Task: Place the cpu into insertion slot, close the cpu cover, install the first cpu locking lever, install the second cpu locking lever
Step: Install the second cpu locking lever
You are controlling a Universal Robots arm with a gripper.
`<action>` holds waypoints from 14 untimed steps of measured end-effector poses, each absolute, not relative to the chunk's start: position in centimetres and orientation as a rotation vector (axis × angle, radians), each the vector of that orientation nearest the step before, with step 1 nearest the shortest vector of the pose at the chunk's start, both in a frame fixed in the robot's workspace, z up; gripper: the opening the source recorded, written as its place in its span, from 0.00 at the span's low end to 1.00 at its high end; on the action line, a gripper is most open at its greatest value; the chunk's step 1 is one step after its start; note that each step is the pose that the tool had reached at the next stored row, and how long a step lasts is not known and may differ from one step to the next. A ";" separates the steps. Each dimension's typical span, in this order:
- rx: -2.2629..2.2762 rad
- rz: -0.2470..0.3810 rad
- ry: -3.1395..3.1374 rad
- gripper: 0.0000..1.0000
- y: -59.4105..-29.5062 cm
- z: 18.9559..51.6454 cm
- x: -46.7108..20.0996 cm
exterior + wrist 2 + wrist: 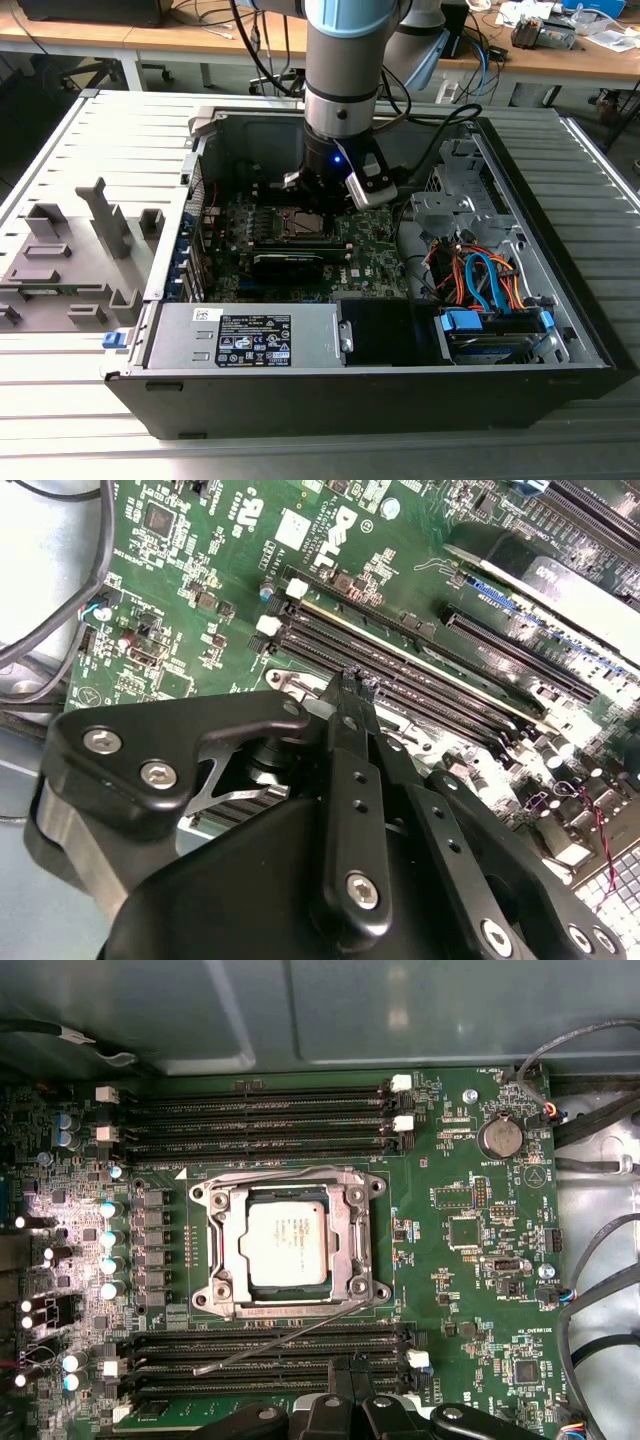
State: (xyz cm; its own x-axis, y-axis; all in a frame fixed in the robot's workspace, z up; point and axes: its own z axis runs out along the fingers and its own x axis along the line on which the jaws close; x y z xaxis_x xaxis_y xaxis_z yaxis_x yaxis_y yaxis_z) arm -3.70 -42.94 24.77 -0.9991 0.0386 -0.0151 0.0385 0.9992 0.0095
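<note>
The chip [284, 1244] already sits flat in its socket on the green board [470, 1290], its dull grey top showing through the open window of the metal cover [350, 1222], which lies folded down over it in the first wrist view. So the first two steps look done: chip seated, cover lowered. One thin wire lever [280, 1340] is not latched; it sticks out at a slant from the socket's corner across the black memory slots [270, 1360], its free end well away from the frame. A second wire appears to run along the far edge of the socket, beside the other bank of slots, but whether it is hooked under its catch is too fine to tell. The levers therefore seem to be the work left. The gripper [350, 680] hangs just above the board near the socket, and in the second wrist view its two black fingertips are pressed together with nothing between them. In the exterior view the arm [340, 60] reaches straight down into the open computer case [380, 390].
</note>
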 end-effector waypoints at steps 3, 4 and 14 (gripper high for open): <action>0.060 0.014 3.126 0.11 -43.0 24.8 -3.7; 0.060 0.015 3.126 0.11 -43.0 24.8 -3.7; 0.060 0.015 3.126 0.11 -43.3 24.8 -3.7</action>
